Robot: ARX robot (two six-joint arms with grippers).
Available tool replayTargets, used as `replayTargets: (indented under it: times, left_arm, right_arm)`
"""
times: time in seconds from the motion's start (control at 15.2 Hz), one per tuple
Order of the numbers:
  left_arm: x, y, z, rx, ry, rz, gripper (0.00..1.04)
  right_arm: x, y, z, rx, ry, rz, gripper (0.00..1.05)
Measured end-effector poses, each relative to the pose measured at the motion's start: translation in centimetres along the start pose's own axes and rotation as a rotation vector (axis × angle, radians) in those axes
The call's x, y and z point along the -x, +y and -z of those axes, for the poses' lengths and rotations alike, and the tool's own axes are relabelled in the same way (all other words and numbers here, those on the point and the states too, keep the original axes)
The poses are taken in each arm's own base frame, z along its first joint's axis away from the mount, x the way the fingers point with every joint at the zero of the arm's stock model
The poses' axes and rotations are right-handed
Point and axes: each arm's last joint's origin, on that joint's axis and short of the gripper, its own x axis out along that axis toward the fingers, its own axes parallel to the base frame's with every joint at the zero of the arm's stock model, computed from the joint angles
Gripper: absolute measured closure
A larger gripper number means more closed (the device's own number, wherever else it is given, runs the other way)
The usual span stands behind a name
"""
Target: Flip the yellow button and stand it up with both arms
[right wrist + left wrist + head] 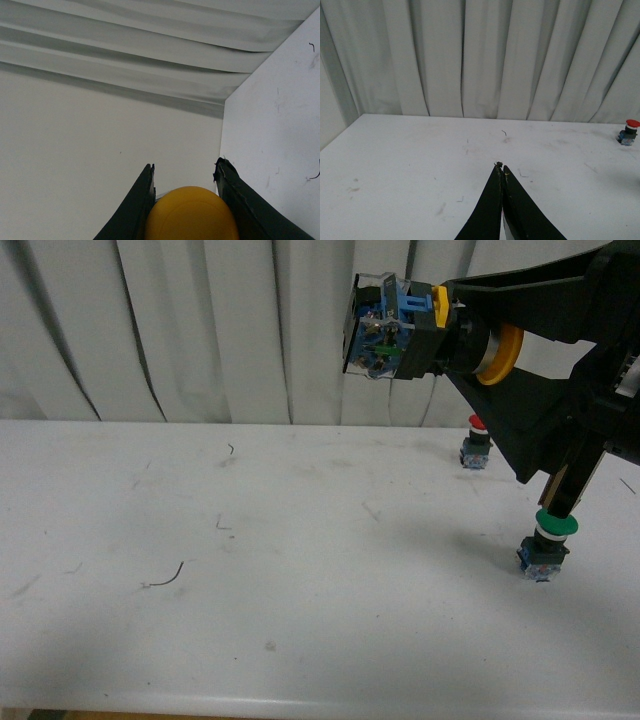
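Observation:
In the front view the yellow button (405,328) hangs high above the white table (300,580), lying sideways. Its dark, blue-flecked base points left and its orange-yellow cap (502,353) points right. My right gripper (455,330) is shut on it, one black finger over and one under the collar. The right wrist view shows the round yellow cap (191,215) wedged between the two fingers, with my right gripper (185,172) facing the curtain. My left gripper (500,166) is shut on nothing, its tips pressed together above the table. It is out of the front view.
A red-capped button (477,445) stands upright at the table's far right, also seen as a red-capped button (628,132) in the left wrist view. A green-capped button (548,542) stands upright nearer, below my right arm. A pale curtain (200,330) hangs behind the table.

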Motion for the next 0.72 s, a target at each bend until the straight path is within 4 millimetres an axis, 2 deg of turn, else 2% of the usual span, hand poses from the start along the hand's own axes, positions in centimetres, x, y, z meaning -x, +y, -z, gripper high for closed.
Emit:
replayTargets:
  times: [0.72]
  left_arm:
    - [0.0, 0.0, 2.5, -0.001, -0.009, 0.002, 1.03]
  right_arm:
    - [-0.2, 0.1, 0.4, 0.015, 0.02, -0.005, 0.7]
